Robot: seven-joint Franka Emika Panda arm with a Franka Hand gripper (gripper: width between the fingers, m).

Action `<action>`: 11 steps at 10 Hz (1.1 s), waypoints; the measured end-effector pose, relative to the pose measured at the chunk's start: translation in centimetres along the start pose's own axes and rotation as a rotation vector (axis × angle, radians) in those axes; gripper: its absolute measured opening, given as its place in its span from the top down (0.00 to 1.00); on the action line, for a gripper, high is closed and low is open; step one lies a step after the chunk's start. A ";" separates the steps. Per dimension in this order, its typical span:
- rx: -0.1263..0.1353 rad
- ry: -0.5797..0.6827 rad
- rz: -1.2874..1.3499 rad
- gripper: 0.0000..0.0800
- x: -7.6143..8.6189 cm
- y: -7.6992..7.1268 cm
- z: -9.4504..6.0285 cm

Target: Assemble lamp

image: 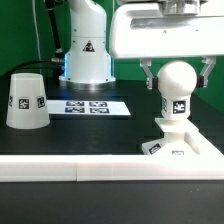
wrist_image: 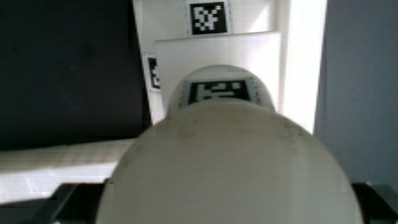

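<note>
exterior view: gripper [image: 177,74] partly open, its fingers [image: 151,76] clamped on both sides of the bulb [image: 178,100]; bulb stands upright on the base [image: 176,143], near the table's [image: 90,135] front edge, exterior view's right.

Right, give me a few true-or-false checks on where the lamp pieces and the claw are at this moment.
1. The bulb stands upright on the base. True.
2. The shade sits over the bulb. False: it stands alone on the table, wide end down, at the exterior view's left.
3. The claw has one finger on each side of the bulb's round head. True, and the fingers press on the head.
4. The marker board lies under the base. False: it lies flat between the shade and the base, with nothing on it.
</note>
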State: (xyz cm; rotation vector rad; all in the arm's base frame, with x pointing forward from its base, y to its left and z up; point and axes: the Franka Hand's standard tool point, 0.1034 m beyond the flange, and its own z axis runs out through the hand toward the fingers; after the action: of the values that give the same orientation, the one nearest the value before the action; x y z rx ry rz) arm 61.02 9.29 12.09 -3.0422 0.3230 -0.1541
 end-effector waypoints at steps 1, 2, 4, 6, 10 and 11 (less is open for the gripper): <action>0.002 -0.001 0.062 0.27 0.0 0.0 0.0; 0.010 -0.007 0.172 0.27 -0.1 0.1 0.0; 0.029 -0.066 0.457 0.27 -0.7 0.2 0.1; 0.035 -0.096 0.641 0.27 -0.7 0.1 0.2; 0.043 -0.157 0.929 0.27 -0.7 -0.2 0.3; 0.041 -0.159 0.973 0.27 -0.7 -0.3 0.3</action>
State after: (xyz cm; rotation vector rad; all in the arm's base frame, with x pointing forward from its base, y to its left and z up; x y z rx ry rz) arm 60.41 9.78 11.75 -2.4685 1.6458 0.1427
